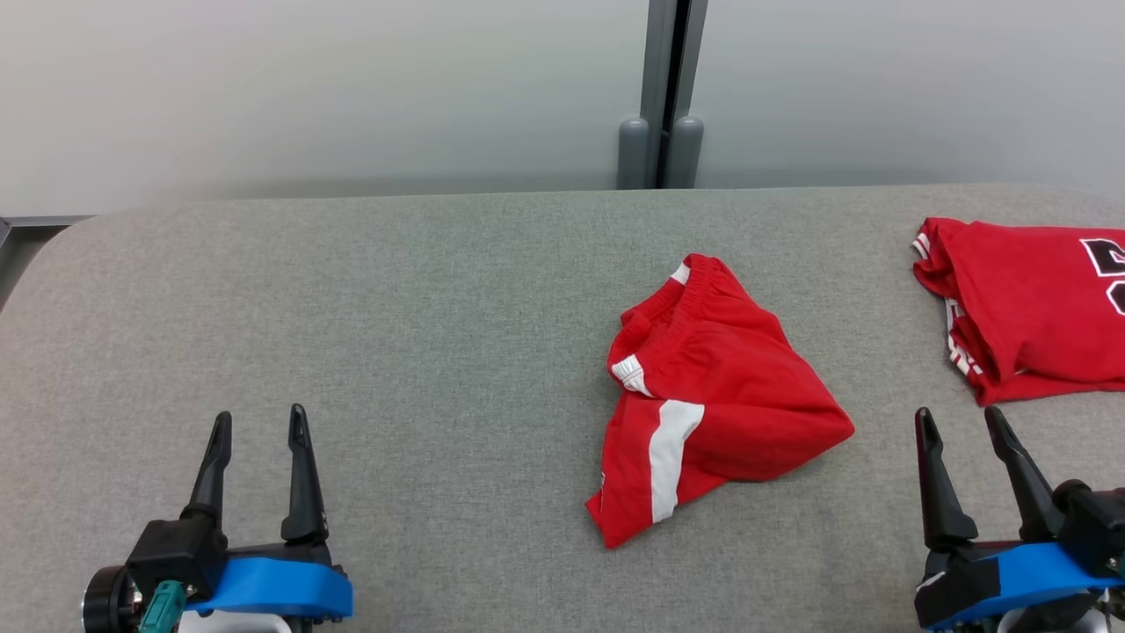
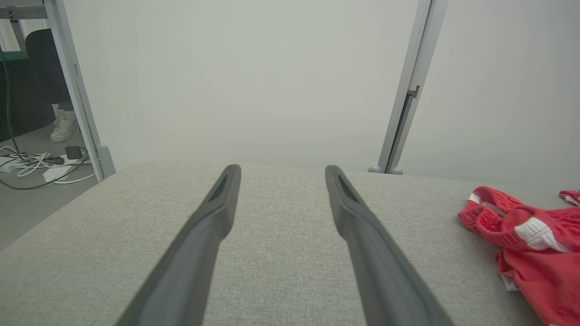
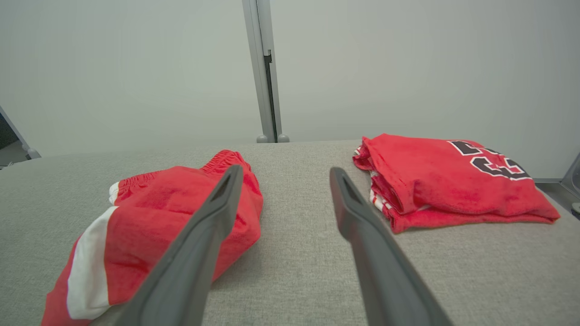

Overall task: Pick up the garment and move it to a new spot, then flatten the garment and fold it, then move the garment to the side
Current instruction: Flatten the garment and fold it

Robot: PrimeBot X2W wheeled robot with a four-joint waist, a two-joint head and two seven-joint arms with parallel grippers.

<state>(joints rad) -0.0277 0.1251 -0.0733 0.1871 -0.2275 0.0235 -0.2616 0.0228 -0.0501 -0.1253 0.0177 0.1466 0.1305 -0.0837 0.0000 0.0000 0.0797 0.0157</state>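
Lying in a crumpled heap on the grey bench [image 1: 395, 308], the red shorts [image 1: 716, 396] sit a little right of the bench's middle, roughly halfway between its far and near edges. Their elastic waistband points toward the far edge, and a white side stripe runs down toward the near edge. Nothing touches them.

Toward the right edge of the bench, well apart from the shorts, a folded red jersey [image 1: 1028, 308] with dark lettering lies flat.

The right gripper [image 1: 958, 413] hovers at the near edge toward the right corner, between the shorts and the jersey. Its two dark fingers are spread apart and hold nothing. The left gripper [image 1: 261, 415] hovers at the near edge toward the left corner, well apart from the shorts, its fingers likewise spread and empty over bare fabric.

Beyond the far edge stands a pale partition wall [image 1: 308, 88] with a grey post [image 1: 661, 88]. In the left wrist view, past the bench's left end, cables [image 2: 36, 165] lie on the floor beside a person's white shoe [image 2: 63, 127].
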